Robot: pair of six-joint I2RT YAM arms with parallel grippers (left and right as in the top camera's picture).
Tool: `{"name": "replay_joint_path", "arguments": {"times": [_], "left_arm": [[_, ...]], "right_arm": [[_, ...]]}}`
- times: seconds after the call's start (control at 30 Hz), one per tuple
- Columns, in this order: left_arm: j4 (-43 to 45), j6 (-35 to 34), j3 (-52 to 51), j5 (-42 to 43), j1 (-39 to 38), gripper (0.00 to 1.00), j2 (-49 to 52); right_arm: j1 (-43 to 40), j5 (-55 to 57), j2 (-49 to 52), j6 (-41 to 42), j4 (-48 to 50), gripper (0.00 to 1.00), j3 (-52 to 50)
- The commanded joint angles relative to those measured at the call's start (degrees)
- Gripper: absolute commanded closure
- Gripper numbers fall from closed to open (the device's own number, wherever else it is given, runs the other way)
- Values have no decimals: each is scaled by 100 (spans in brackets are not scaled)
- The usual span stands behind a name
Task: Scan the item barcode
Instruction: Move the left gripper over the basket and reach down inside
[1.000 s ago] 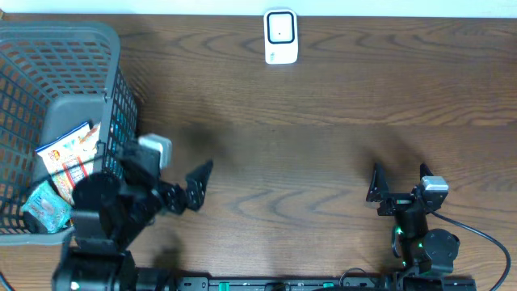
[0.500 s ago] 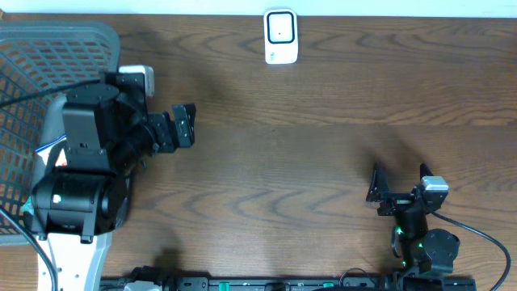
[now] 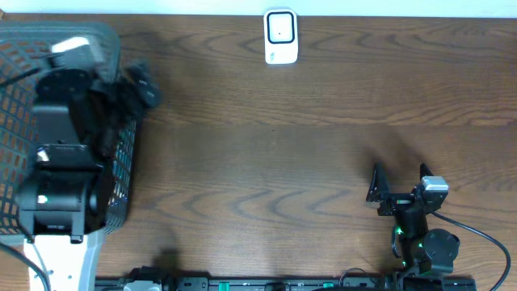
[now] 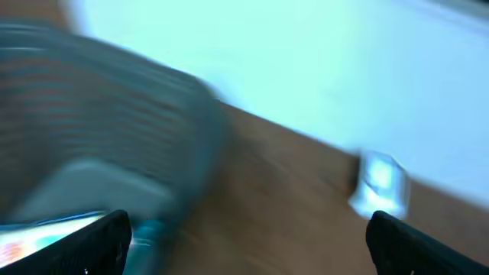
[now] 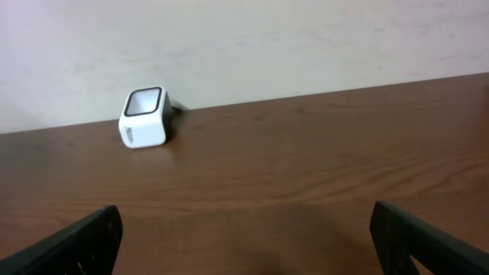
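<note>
Counting across the views, one grey plastic mesh basket [image 3: 121, 182], one white box-shaped barcode scanner [image 3: 281, 36] and two black tools are seen on or above the brown wooden table [image 3: 283, 145]. The left tool [image 3: 142, 84] is held over the basket's right rim, its jaws spread fully with nothing gripped. The right tool [image 3: 400, 187] is likewise wide open and empty, near the table's front right. From overhead, the basket's contents are hidden by the left arm. Only in the blurred left wrist view is the edge of a colourful packet [image 4: 23, 237] made out inside the basket, low and left of the left tool, untouched. The scanner is shown sharply in the right wrist and overhead views, against the back wall.
</note>
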Motion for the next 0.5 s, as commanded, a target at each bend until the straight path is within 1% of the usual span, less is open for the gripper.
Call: {"name": "replay_joint_path", "arguments": {"times": [0.0, 0.13, 0.2, 0.37, 0.47], "left_arm": [[-42, -815, 184, -1095, 511, 2, 33], [-210, -1512, 181, -1095, 1228, 2, 94], [-267, -1755, 181, -1093, 1574, 2, 190], [-295, -1845, 181, -1056, 2173, 2, 640], [-317, -1845, 177, -1008, 2232, 2, 1005]], "right_arm": [[24, 44, -31, 15, -24, 1, -4], [24, 46, -31, 15, -24, 1, -4], [24, 46, -31, 15, -24, 1, -4], [24, 44, -31, 15, -24, 1, -4], [24, 46, -31, 15, -24, 1, -4]]}}
